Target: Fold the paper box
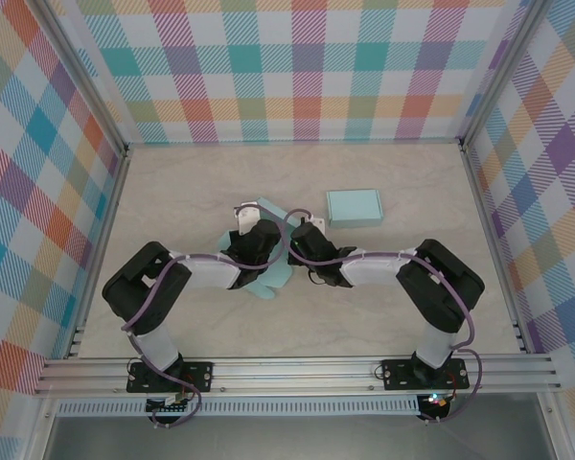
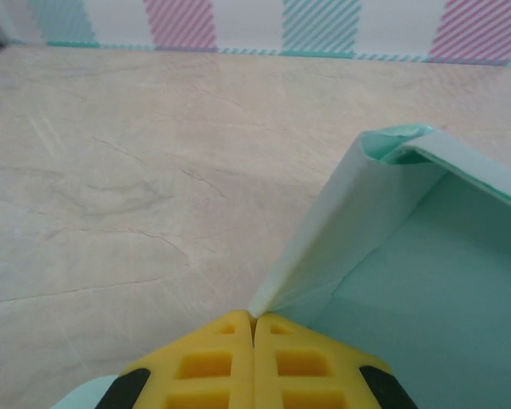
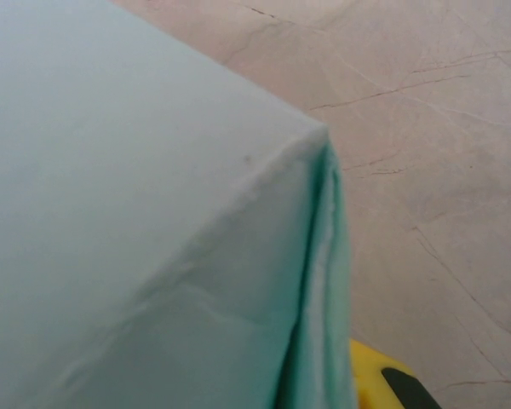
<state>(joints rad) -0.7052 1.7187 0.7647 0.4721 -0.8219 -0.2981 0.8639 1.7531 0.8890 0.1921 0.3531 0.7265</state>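
Paper box [image 2: 426,281] edge pinched in closed left tool [image 2: 254,322]; right tool [image 3: 362,383] nips folded edge; open table [image 2: 111,170] beyond.

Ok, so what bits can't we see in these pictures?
- Top view: the arms cover most of the paper box, so its folds are hidden.
- Right wrist view: the paper hides nearly all of the right hand; its grip cannot be seen.
- Left wrist view: the picture's right edge cuts off the box; the bottom edge cuts off the left hand.
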